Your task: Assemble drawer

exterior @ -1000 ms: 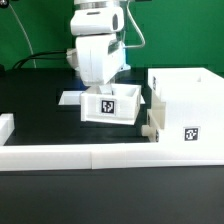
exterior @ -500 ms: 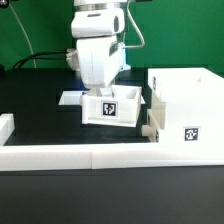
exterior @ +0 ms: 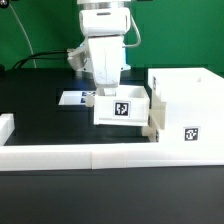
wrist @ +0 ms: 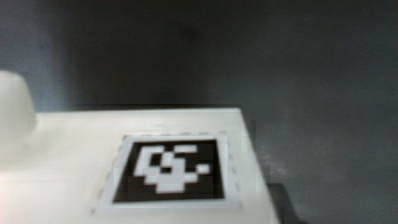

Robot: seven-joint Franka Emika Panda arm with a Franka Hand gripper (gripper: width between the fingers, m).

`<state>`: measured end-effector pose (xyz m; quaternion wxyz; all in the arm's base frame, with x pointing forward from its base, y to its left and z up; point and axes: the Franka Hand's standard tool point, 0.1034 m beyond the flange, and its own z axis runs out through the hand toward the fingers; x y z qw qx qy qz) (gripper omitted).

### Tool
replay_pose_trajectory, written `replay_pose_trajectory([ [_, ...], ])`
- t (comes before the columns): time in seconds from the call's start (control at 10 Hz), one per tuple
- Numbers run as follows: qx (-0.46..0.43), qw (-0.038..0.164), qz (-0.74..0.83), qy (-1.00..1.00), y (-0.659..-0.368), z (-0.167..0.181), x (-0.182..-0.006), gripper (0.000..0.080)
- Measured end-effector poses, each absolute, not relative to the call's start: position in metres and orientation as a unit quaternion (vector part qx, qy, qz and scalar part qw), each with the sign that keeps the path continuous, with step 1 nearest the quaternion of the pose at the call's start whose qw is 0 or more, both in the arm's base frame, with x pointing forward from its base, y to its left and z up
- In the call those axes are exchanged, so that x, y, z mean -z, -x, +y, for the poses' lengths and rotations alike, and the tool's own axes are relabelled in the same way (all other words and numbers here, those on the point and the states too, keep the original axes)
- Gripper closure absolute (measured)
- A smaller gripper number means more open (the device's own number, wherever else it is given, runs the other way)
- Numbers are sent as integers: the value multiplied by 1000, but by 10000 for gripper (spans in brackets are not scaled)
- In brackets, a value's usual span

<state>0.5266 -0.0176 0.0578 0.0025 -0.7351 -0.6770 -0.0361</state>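
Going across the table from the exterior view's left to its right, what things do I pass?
Short white block at the left edge → flat tagged sheet → small tray under the arm → large box housing. The long border wall runs along the front, so it has no single place.

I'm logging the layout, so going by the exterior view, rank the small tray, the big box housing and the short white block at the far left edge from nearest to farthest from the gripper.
1. Small tray: directly under the gripper.
2. Box housing: at the exterior view's right, beside the tray.
3. Short white block: at the exterior view's far left edge.
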Motion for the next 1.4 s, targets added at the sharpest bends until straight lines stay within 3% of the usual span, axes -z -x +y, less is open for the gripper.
replay_pose_trajectory([
  [1.4,31,10,-674,738,-534,-3,-59,757],
])
